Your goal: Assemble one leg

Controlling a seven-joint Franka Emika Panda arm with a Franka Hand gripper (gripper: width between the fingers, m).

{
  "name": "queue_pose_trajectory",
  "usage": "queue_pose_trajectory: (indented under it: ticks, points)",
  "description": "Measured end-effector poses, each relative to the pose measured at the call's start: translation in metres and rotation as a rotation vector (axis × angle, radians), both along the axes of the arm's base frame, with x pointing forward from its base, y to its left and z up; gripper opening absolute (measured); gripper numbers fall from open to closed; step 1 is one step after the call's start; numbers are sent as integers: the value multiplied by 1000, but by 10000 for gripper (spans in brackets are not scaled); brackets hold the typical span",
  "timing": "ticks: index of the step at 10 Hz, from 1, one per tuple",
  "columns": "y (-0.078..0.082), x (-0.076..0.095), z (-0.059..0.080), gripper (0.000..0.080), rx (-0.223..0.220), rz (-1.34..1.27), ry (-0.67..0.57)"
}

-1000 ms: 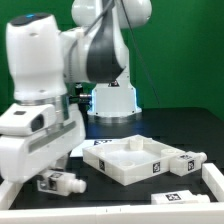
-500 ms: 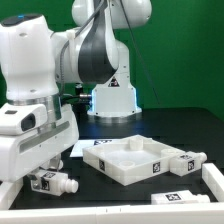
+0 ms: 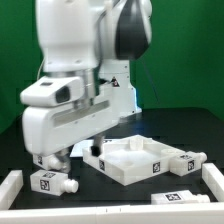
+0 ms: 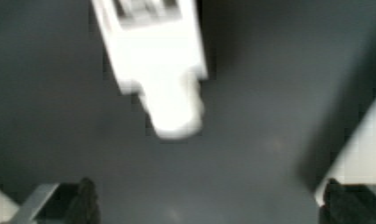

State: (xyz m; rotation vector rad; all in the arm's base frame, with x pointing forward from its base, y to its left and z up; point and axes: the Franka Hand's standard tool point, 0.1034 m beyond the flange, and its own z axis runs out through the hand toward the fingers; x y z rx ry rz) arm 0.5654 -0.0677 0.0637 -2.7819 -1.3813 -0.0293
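On the table [image 3: 175, 125], leg [image 3: 50, 183] lying horizontal

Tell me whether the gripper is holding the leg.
No: the wrist view shows the gripper open, nothing between its fingers, with the leg lying apart on the table.

The arm [image 3: 70, 60] is showing off smooth white shells, boxy and rounded. A dark grey joint [image 3: 135, 30] is peeking out between them.

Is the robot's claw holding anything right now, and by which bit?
Nothing. The claw is open with nothing between its fingers; the leg lies apart from it.
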Motion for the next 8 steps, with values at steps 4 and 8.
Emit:
queue_pose_trajectory:
  ticks: [4, 8]
  points:
    - [7, 7, -1, 649, -2, -13, -12]
    - [58, 43, 8, 649, 29, 71, -68]
